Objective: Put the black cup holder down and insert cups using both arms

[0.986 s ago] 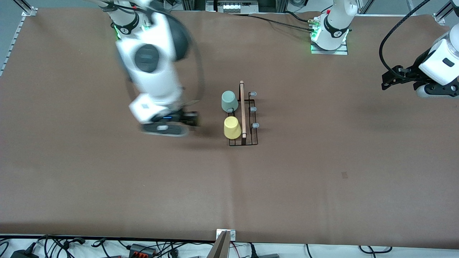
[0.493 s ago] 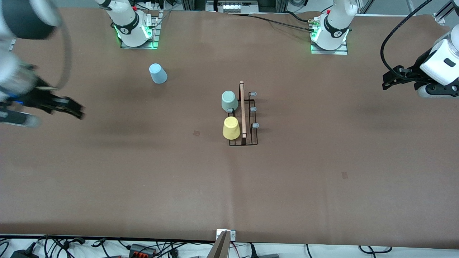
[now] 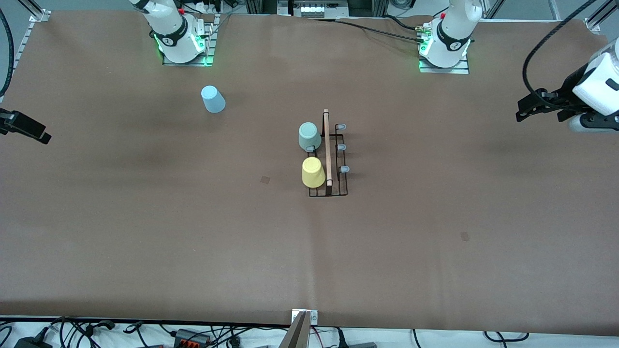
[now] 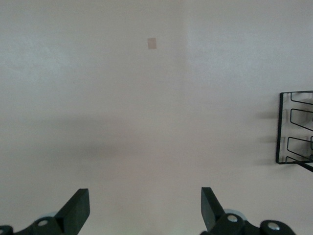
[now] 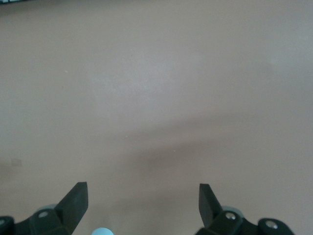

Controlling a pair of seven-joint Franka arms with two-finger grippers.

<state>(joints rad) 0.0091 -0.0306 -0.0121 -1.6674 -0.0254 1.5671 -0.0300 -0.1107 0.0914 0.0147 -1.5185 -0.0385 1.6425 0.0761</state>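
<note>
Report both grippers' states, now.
Left gripper: open, empty, over bare table at its own end.
Right gripper: open, empty, at its own end.

High front camera faces robots; wrist cameras look down at table (image 3: 145, 232)

1. This is a robotics lab, not a home or shop.
2. A wide counter covered in plain brown sheet (image 3: 193, 241) fills the front view.
3. Two white jointed robot arm bases (image 3: 176, 36) stand bolted on metal plates along its upper edge, with green lights glowing at their feet.
4. Tangled black cables and power adapters (image 3: 184, 333) lie along the edge nearest the front camera.
5. Silver aluminium frame rails (image 3: 34, 9) stand at the corners.
</note>
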